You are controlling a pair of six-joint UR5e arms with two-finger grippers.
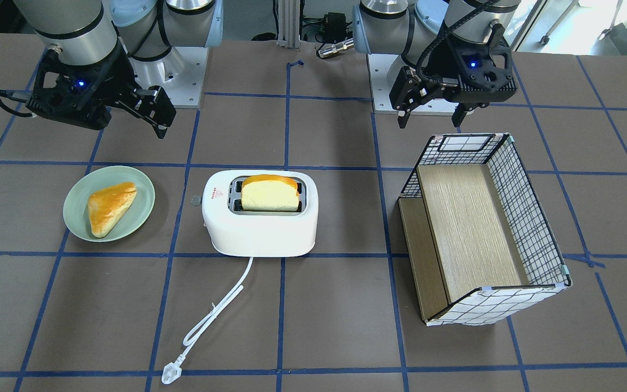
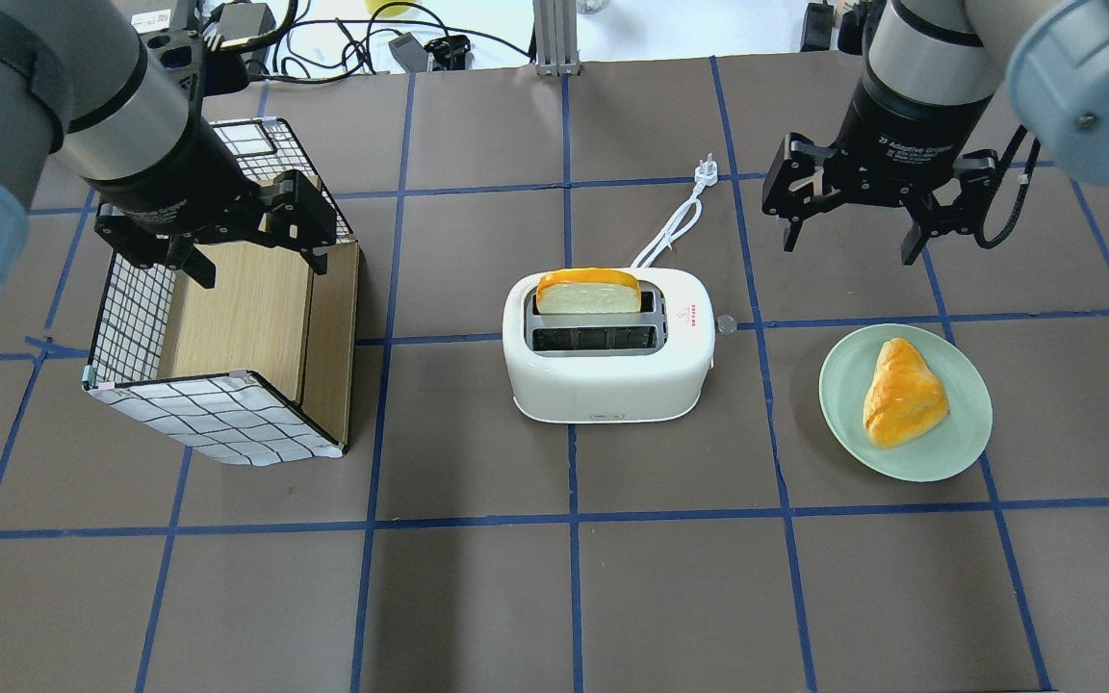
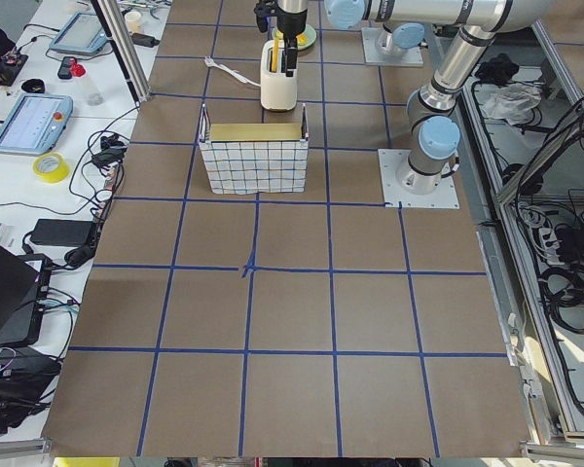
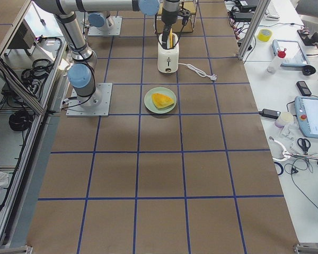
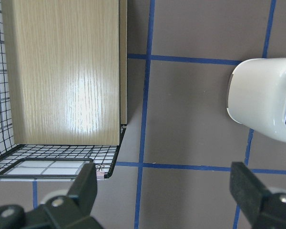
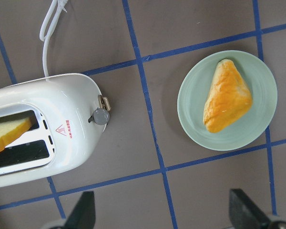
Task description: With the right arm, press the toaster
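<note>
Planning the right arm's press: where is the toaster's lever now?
In the overhead view the lever sticks out of the right end of the toaster, toward the green plate; the right gripper hangs open farther back.

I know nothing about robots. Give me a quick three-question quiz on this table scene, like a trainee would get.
1. True or false: both slots of the toaster are full.
2. What lies on the green plate? A a pastry, B a fork, C a cup.
3. Which gripper is nearer the wire basket?
Key: 1 false, only one holds a bread slice; 2 A; 3 the left gripper.
</note>
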